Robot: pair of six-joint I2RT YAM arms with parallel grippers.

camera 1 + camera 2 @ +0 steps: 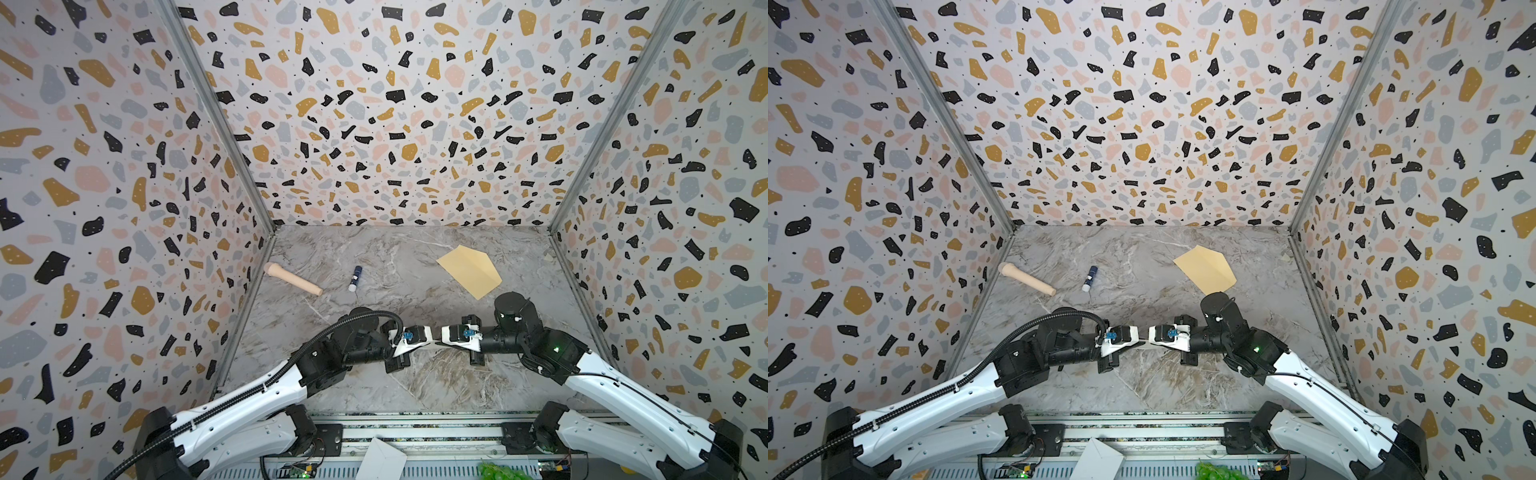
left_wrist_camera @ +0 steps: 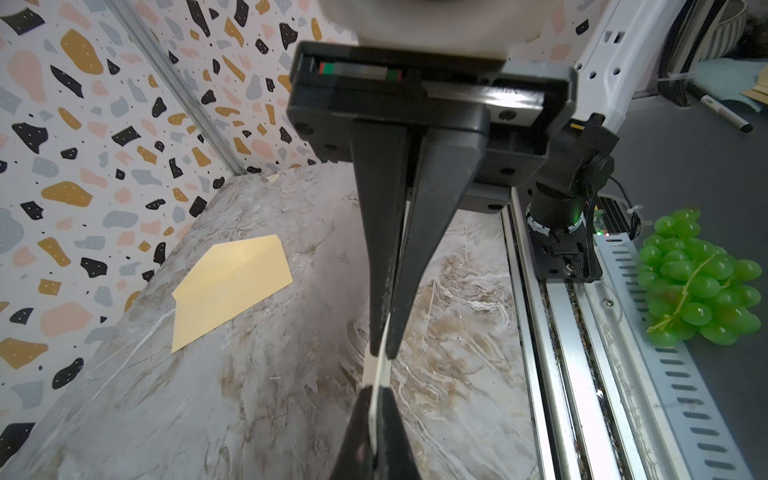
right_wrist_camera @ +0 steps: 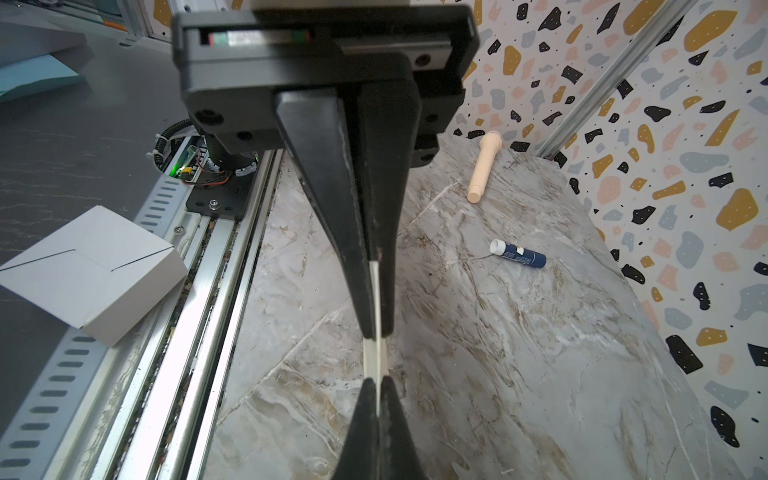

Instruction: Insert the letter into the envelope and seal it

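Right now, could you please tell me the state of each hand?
The left hand is closed on the letter, seen edge-on.
The right hand is closed on the same letter's other end.

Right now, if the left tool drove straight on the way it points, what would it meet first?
The right tool, facing the left tool tip to tip. Both are shut on the letter, which spans the short gap and would probably buckle first.
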